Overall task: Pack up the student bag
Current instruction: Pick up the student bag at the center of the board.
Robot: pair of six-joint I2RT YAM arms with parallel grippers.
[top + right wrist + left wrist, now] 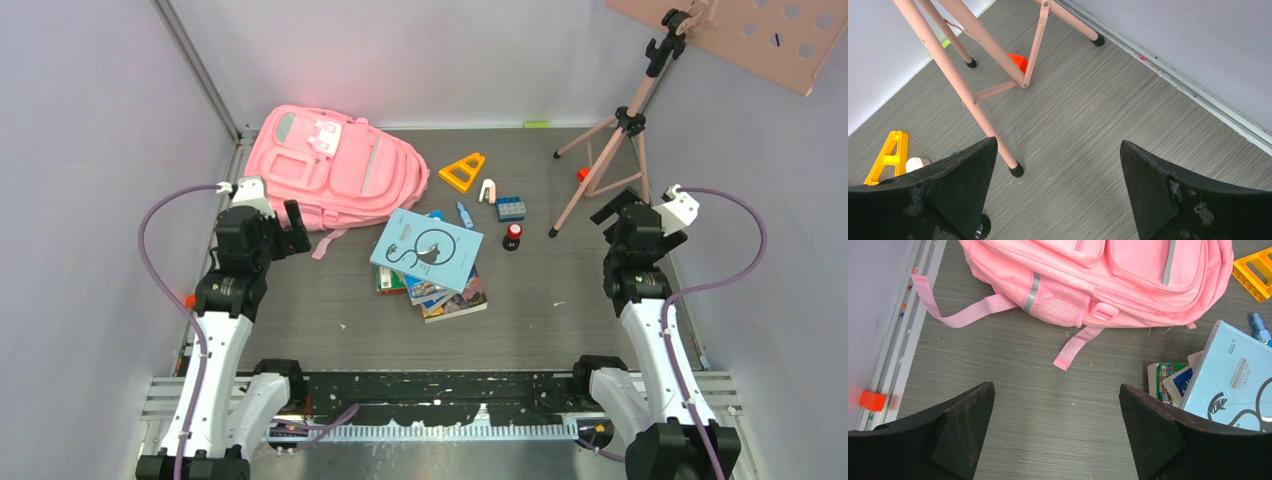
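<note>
**Grey table, pink bag, both hands free**

Grey walls [90,150] stand round your dark table [330,310]. Your student bag [325,165] lies flat at 11 o'clock with its front pockets up, apart from the other things. A pile of books [445,295] sits in the middle, with a pale blue book [427,250] on top. Small toys lie near 12 o'clock, among them a yellow triangle [462,171] and a blue block [510,208]. A pink stand [610,160] has its legs at 2 o'clock.

Your left hand [1056,387] hangs just beside the bag's near side. Its fingers are wide apart and hold nothing. Your right hand [1058,142] hangs at 3 o'clock by the stand's legs, with its fingers wide apart and empty too.

The bag looks soft and floppy. I think it is light, and it will sag and fold if you lift it by one spot. A loose strap [965,310] is easy to pinch, but the bag would dangle from it. I think it is better to pinch the cloth by the grey-green top panel [287,127]. Then one hand can hold the bag while the other brings a book. I cannot tell if the bag's top is open.
</note>
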